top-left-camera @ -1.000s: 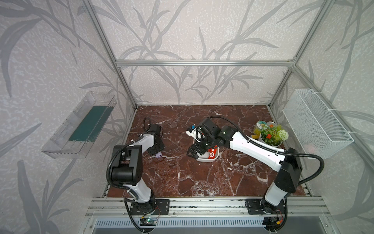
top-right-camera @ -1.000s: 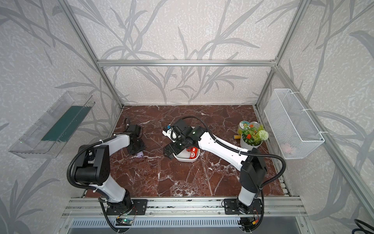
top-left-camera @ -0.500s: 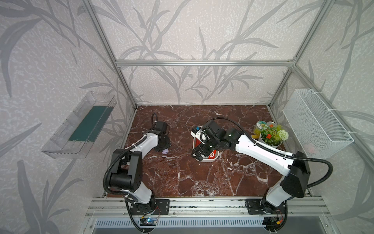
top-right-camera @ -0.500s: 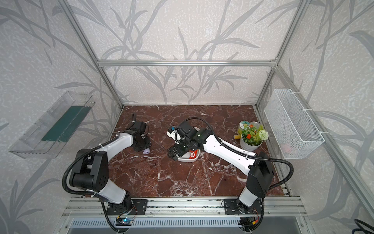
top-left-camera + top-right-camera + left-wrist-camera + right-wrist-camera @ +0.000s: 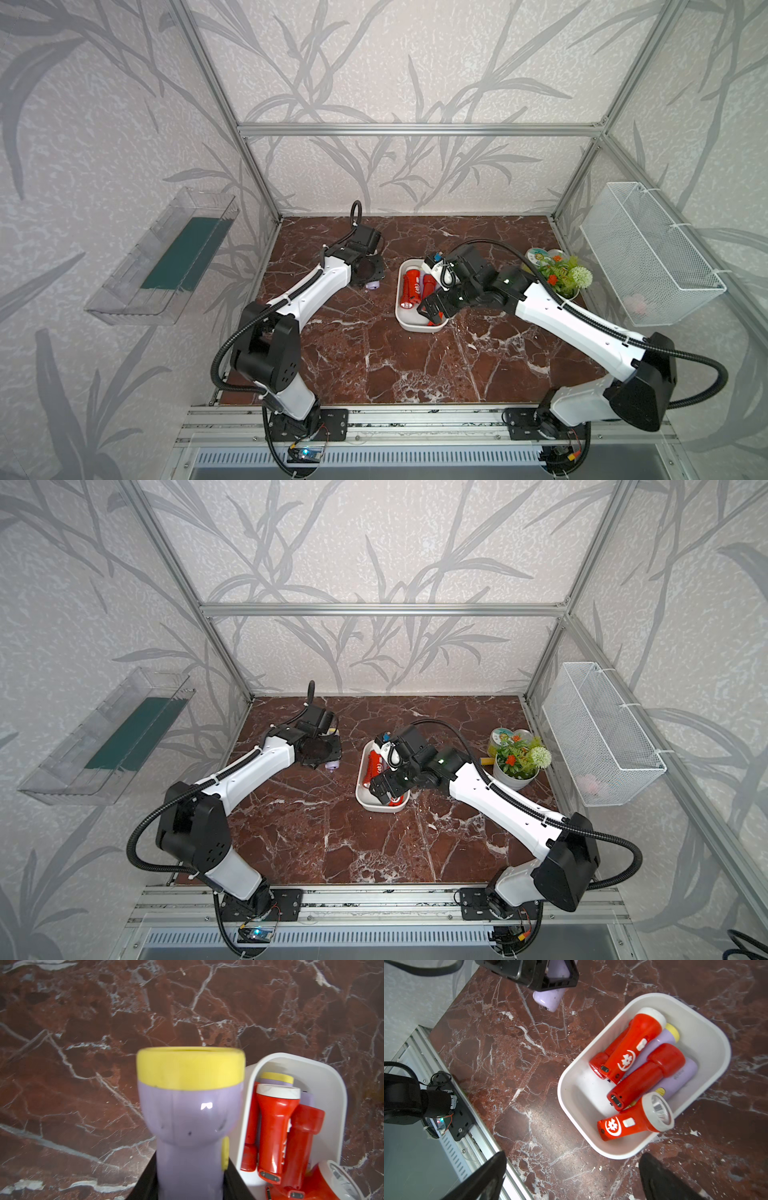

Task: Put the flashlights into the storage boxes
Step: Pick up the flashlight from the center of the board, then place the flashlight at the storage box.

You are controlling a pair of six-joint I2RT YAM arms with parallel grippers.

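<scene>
Lowering of the lavender yellow-ringed plastic flashlight (image 5: 372,285), pinched in the left gripper (image 5: 370,275) left of frame centre, is best done lengthwise into the shallow white tub (image 5: 415,327), clear of the spread right gripper (image 5: 573,1154).

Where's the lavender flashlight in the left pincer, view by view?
Top view: lavender flashlight in the left pincer, beside the white tub.
Top view: same spot, beside the tub.
Left wrist: fills the centre, tub beside it.
Right wrist: butt end pokes from the pincer, apart from the tub.
Shared landmark: the white tub.
</scene>
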